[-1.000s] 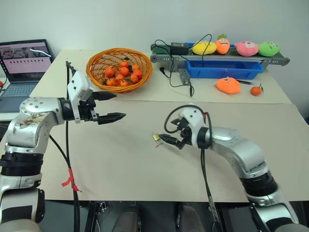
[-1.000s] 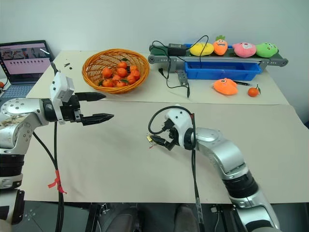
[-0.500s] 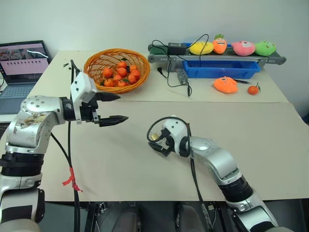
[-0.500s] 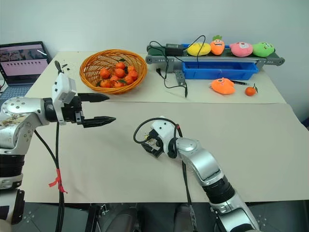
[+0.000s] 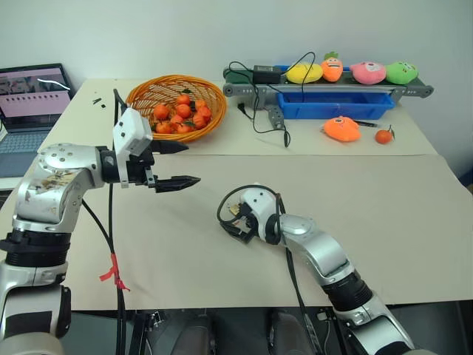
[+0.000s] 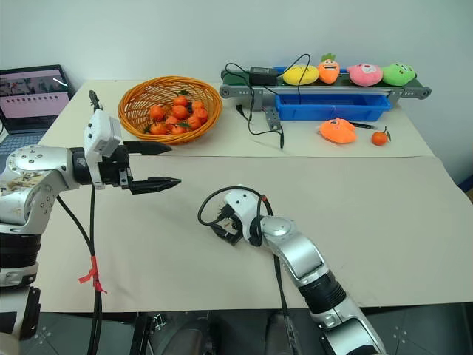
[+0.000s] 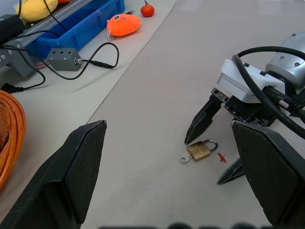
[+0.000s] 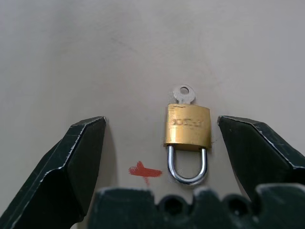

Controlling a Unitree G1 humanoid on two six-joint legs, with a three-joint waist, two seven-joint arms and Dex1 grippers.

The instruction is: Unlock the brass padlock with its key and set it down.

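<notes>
The brass padlock [image 8: 187, 126] lies flat on the beige table, its silvery shackle seated in the body. The key [image 8: 184, 93] sticks out of the end opposite the shackle, with only its round head showing. My right gripper [image 8: 161, 121] is open and low over the table, one finger on each side of the padlock [image 7: 200, 150] and touching neither it nor the key [image 7: 185, 159]. My left gripper [image 5: 191, 163] hangs open and empty above the table to the left, pointing toward the right gripper [image 5: 235, 222].
A small red mark [image 8: 143, 171] is on the table beside the shackle. At the back stand a wicker basket [image 5: 140, 96] of oranges, a laptop [image 5: 33, 96], a blue tray [image 5: 336, 103] under a conveyor with plush toys, and an orange plush [image 5: 340, 129].
My right gripper has sunk and shifted left, and its open fingers now straddle the padlock on the table. The left arm has moved a little to the right. The head views have shifted a little.
</notes>
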